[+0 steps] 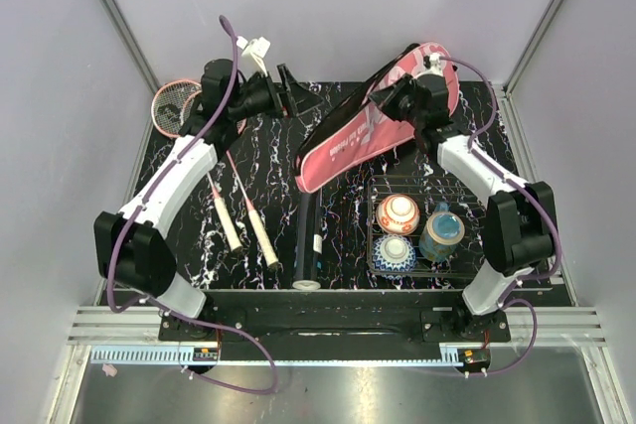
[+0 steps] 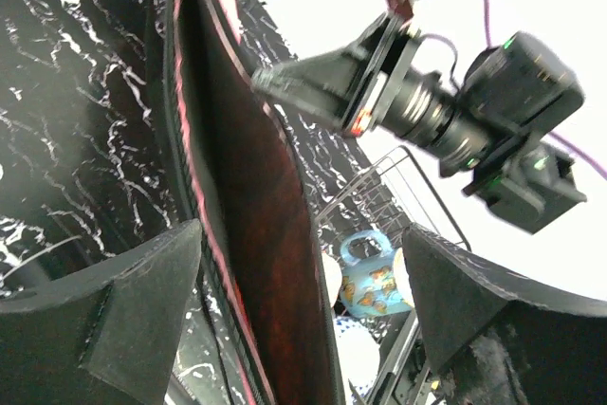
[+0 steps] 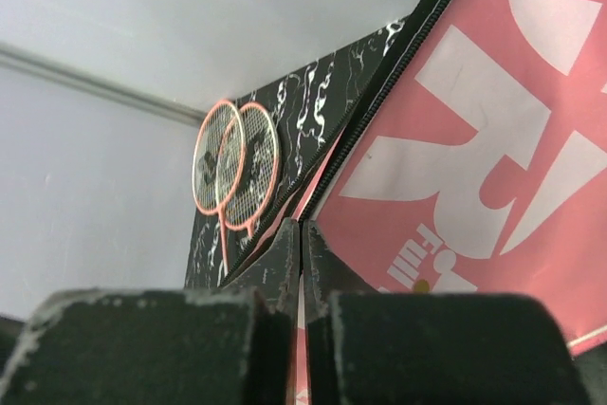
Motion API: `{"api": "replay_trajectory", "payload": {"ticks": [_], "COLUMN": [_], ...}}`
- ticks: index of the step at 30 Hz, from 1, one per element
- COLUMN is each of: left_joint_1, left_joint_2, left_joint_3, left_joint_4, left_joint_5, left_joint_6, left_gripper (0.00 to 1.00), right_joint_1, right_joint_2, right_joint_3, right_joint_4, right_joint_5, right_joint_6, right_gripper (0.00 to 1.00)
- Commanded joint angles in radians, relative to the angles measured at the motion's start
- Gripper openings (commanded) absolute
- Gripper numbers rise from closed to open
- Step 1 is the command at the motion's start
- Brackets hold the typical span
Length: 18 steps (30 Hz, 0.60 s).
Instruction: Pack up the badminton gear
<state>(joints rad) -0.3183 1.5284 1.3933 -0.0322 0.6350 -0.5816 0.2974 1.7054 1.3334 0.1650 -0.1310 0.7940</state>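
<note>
The pink racket cover point(image 1: 363, 131) is held up diagonally above the back middle of the table. My right gripper point(image 1: 388, 104) is shut on its zipped edge point(image 3: 379, 116), the fingers point(image 3: 285, 258) pressed together on it. My left gripper point(image 1: 295, 96) stands open at the cover's far left side. In the left wrist view the cover's dark opened edge point(image 2: 251, 225) runs between the spread fingers point(image 2: 123, 310), touching neither. Two pink-framed rackets point(image 1: 184, 106) lie at the left, with their white handles point(image 1: 260, 235) pointing toward me. A long black tube point(image 1: 309, 240) lies in the middle.
A black wire basket point(image 1: 422, 267) at the right front holds two patterned bowls point(image 1: 397, 213) and a blue cup point(image 1: 442, 233). The cup point(image 2: 375, 277) also shows behind the cover in the left wrist view. Grey walls close in the back and both sides.
</note>
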Motion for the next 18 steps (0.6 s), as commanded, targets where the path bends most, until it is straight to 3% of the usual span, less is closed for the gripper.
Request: {"api": "replay_trajectory", "payload": {"ticks": [1, 7, 11, 15, 18], "left_joint_1": [-0.011, -0.117, -0.142, -0.145, -0.154], "left_joint_2": [0.070, 0.239, 0.308, 0.331, 0.349], "left_joint_3": [0.121, 0.193, 0.225, 0.231, 0.205], "left_joint_4": [-0.035, -0.110, -0.118, -0.078, 0.009], "left_joint_5": [0.019, -0.119, -0.185, -0.132, -0.028], "left_joint_6": [-0.060, 0.014, 0.015, -0.018, -0.072], "left_gripper": [0.92, 0.95, 0.92, 0.86, 0.91], "right_joint_1": [0.005, 0.005, 0.003, 0.003, 0.005], "right_joint_2": [-0.107, -0.176, -0.234, -0.286, -0.305], "right_joint_3": [-0.124, -0.255, -0.327, -0.404, -0.465], "right_joint_4": [0.339, 0.458, 0.482, 0.510, 0.534], "right_joint_5": [-0.110, -0.139, -0.157, -0.179, -0.182], "right_joint_6": [-0.072, -0.073, -0.075, -0.079, -0.081], "right_gripper": [0.00, 0.00, 0.00, 0.00, 0.00]}}
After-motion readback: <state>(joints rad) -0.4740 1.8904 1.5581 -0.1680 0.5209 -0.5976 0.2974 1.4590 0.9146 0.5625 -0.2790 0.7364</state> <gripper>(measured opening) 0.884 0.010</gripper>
